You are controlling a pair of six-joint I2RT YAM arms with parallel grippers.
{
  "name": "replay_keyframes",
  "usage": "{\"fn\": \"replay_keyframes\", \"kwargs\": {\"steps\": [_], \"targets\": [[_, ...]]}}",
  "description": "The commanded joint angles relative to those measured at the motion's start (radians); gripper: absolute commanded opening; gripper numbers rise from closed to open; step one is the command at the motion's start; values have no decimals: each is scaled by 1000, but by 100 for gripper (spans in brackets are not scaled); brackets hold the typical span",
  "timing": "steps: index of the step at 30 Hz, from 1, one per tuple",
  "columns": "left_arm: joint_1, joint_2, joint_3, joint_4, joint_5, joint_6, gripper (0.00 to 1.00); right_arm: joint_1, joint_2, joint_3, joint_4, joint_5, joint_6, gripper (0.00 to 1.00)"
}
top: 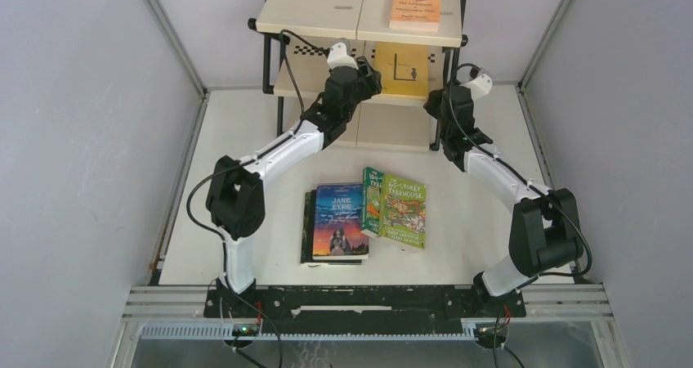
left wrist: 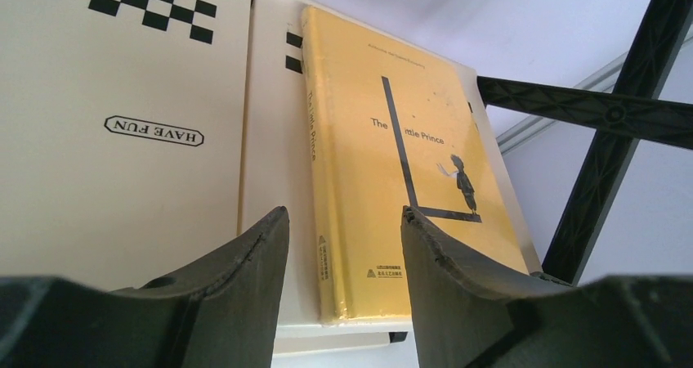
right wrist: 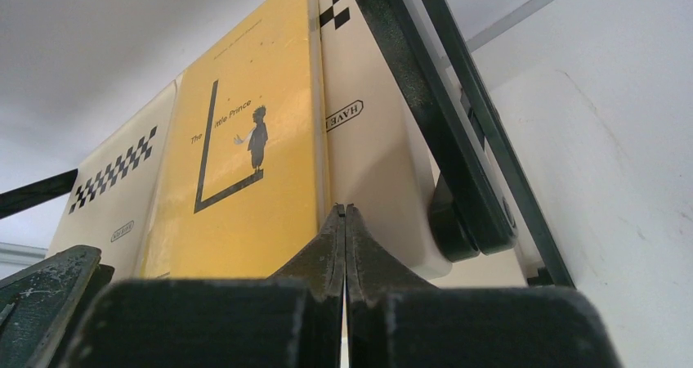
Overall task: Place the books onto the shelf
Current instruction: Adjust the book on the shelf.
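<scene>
A white counter (top: 229,118) sits between plain grey enclosure walls (top: 82,139), with an aluminium rail (top: 572,302) running along its near edge.

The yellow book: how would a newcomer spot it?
Look at the cream shelf at the far end of the table. On its middle tier a yellow book lies flat. It is plain with a black L-shaped line; the tier above holds an orange book.

The left arm (top: 274,151) and right arm (top: 502,176) have white shells between bulky black joint housings. Thin black cables (top: 190,208) run alongside, and a white camera pod (top: 340,56) sits at each wrist. The left claw (left wrist: 343,221) and right claw (right wrist: 345,213) have dark, matte, scuffed fingers (left wrist: 245,286).
</scene>
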Motion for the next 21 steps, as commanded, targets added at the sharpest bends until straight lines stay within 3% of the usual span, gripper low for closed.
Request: {"fn": "replay_keyframes", "kwargs": {"steps": [1, 21], "targets": [[4, -42, 15, 3, -4, -2, 58, -3, -46, 3, 31, -11, 8, 0], [12, 94, 247, -214, 96, -8, 58, -8, -63, 2, 29, -24, 2, 0]]}}
